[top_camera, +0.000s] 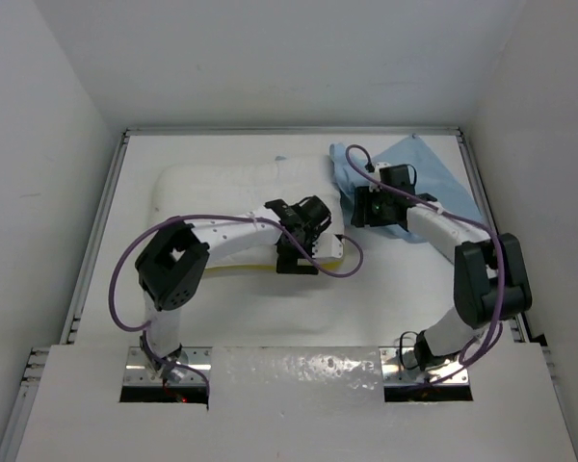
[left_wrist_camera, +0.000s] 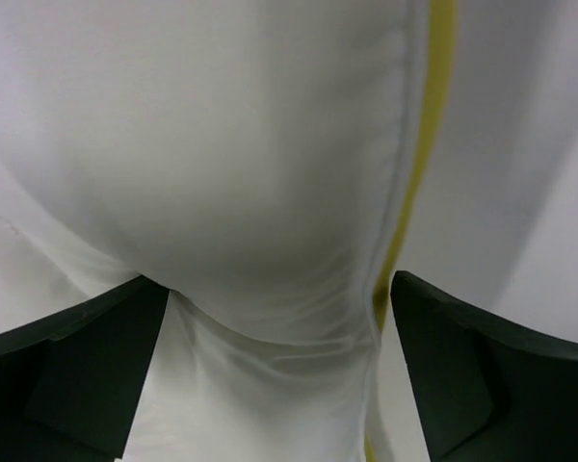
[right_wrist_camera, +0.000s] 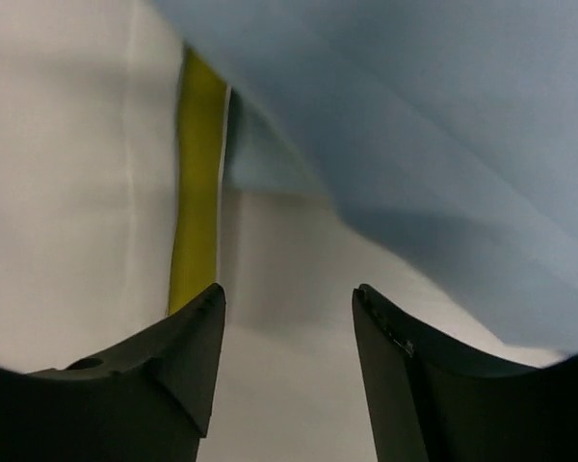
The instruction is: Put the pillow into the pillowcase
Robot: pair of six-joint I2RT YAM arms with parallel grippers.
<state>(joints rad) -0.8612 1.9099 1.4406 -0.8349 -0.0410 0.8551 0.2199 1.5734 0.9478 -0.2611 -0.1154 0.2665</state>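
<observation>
we see the large puffy white rectangular pillow (top_camera: 233,191) lying across the middle of the white table (top_camera: 222,313), its long side running left to right. the yellow band along its side edge (top_camera: 333,256) shows at the near right corner. the thin light blue fabric pillowcase (top_camera: 426,166) lies rumpled at the far right of the table, plain blue side up. its left edge meets the pillow's right end.

the left gripper (top_camera: 298,258) sits at the pillow's near edge, close to that right corner. in its wrist view the left gripper (left_wrist_camera: 279,284) has its jaws spread wide, and the pillow (left_wrist_camera: 260,173) bulges into the gap and fills nearly all of it. the cloth is creased there, and the yellow band (left_wrist_camera: 420,164) runs down close to one dark finger (left_wrist_camera: 482,380). we cannot tell whether the jaws are pressing on the pillow or only straddling it.

the right gripper (top_camera: 358,214) is at the pillowcase's left edge, just beside the pillow's right end. in its wrist view the right gripper (right_wrist_camera: 289,294) is partly open with nothing between its fingers (right_wrist_camera: 154,380). beyond them we see the pillow (right_wrist_camera: 67,192) on the left with its yellow band (right_wrist_camera: 197,183), and the pillowcase (right_wrist_camera: 414,125) draped across the upper right, covering the far end of that band.
</observation>
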